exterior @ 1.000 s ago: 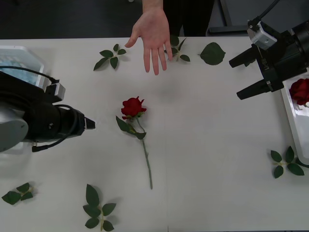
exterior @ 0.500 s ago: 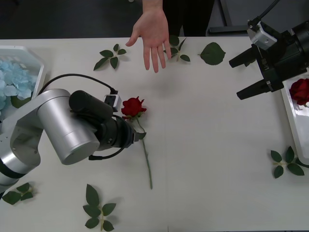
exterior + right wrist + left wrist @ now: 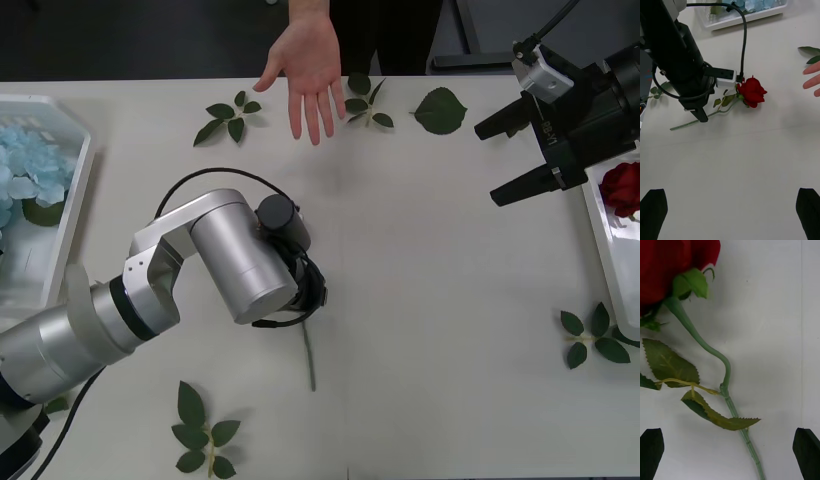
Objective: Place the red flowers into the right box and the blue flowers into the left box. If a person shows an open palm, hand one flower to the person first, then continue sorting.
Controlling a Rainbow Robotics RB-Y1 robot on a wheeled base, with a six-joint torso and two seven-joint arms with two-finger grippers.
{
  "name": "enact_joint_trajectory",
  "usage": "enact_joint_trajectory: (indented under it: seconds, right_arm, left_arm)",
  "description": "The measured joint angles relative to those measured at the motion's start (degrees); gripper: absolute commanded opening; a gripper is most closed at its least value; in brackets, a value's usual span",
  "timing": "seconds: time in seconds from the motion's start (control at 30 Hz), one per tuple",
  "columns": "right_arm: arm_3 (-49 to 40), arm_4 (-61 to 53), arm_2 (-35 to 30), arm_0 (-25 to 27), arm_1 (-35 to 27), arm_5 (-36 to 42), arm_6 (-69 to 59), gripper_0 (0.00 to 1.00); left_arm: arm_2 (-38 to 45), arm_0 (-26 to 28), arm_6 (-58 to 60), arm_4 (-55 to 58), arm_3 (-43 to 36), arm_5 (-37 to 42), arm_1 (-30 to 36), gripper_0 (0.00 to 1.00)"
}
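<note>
A red flower [image 3: 751, 91] lies on the white table's middle, bloom toward the person. My left gripper [image 3: 729, 457] hovers open just over its stem [image 3: 726, 378], one black finger on each side. In the front view my left arm [image 3: 245, 255] covers the bloom, and the stem's end [image 3: 310, 365] sticks out below it. A person's open palm [image 3: 305, 70] reaches over the far edge. My right gripper [image 3: 510, 155] hangs open at the right, beside the right box [image 3: 605, 250], which holds a red flower [image 3: 622, 188]. Blue flowers [image 3: 25, 170] lie in the left box [image 3: 65, 240].
Loose green leaf sprigs lie near the far edge [image 3: 230, 115], by the palm [image 3: 365, 100], at the right front [image 3: 592, 335] and at the left front [image 3: 205, 430]. A single large leaf [image 3: 440, 110] lies at the back right.
My left arm has swung from the table's left side to right over the red flower, now covering its bloom. The person's hand drew back a little. The right arm stayed still.
</note>
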Motion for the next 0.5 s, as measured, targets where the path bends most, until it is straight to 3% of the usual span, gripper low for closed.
enact_joint_trajectory:
  seconds: [0.5]
  right_arm:
    - [0.0, 0.0, 0.0, 0.0, 0.0, 0.0, 0.0, 1.0]
  left_arm:
    - [-2.78, -2.47, 0.4, 0.01, 8.47, -2.32, -3.76, 1.0]
